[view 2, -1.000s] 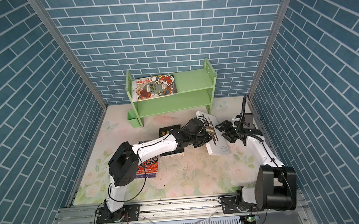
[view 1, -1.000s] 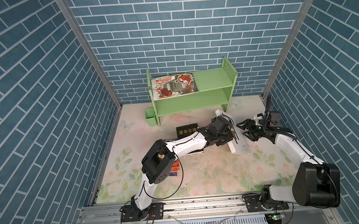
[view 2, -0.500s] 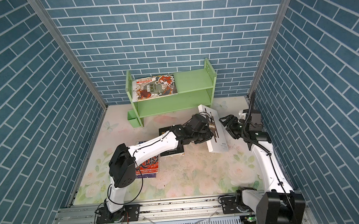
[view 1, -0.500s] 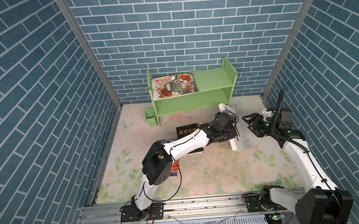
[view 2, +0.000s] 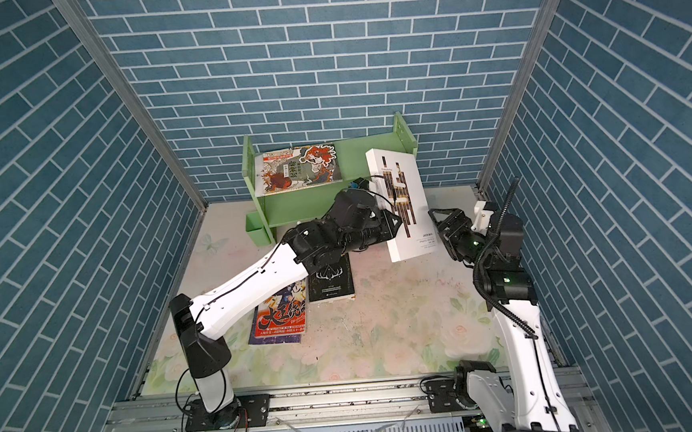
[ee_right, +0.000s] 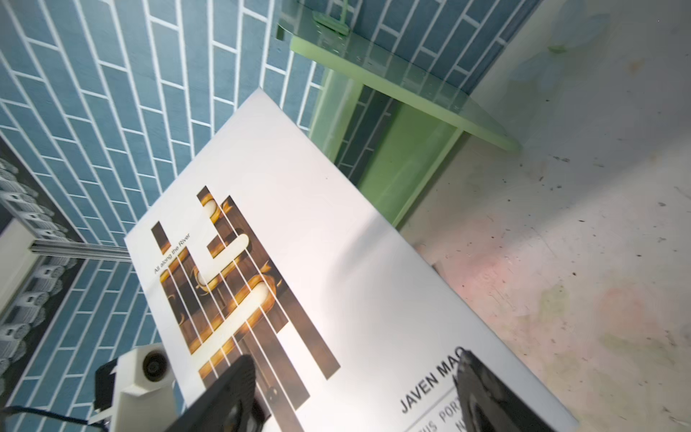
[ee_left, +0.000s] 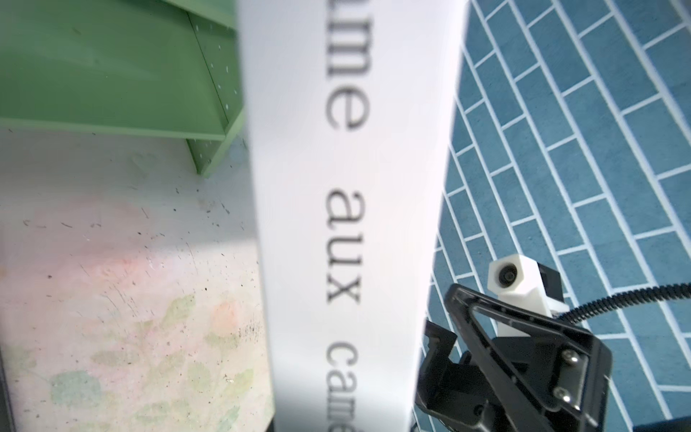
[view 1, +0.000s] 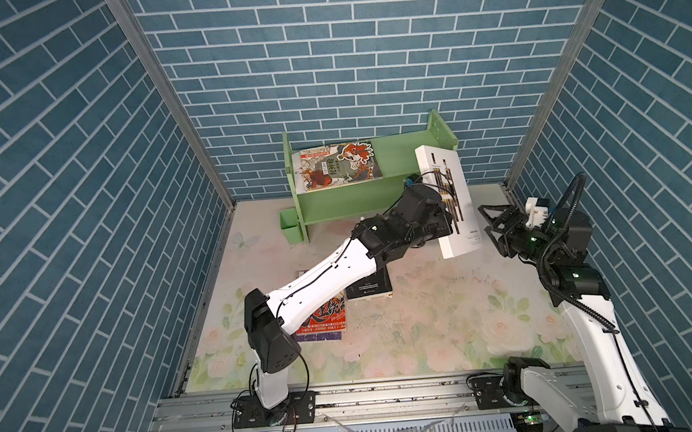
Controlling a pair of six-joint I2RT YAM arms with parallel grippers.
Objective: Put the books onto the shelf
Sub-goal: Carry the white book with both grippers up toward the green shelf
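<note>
The white book with dark bars hangs upright in the air in front of the right end of the light-green shelf. My left gripper is shut on its spine edge. My right gripper stands open just right of that book, facing its cover without touching it. One colourful book lies flat on the shelf's top tier. A black book and a red-and-blue one lie on the mat, partly under my left arm.
A small green cup sits by the shelf's left leg. Blue brick walls close in on three sides, the right one close behind my right arm. A metal rail runs along the front edge.
My left gripper has lifted the white book up and back toward the shelf's right end. The right gripper has risen too, spread its fingers wider and stayed just right of the book.
</note>
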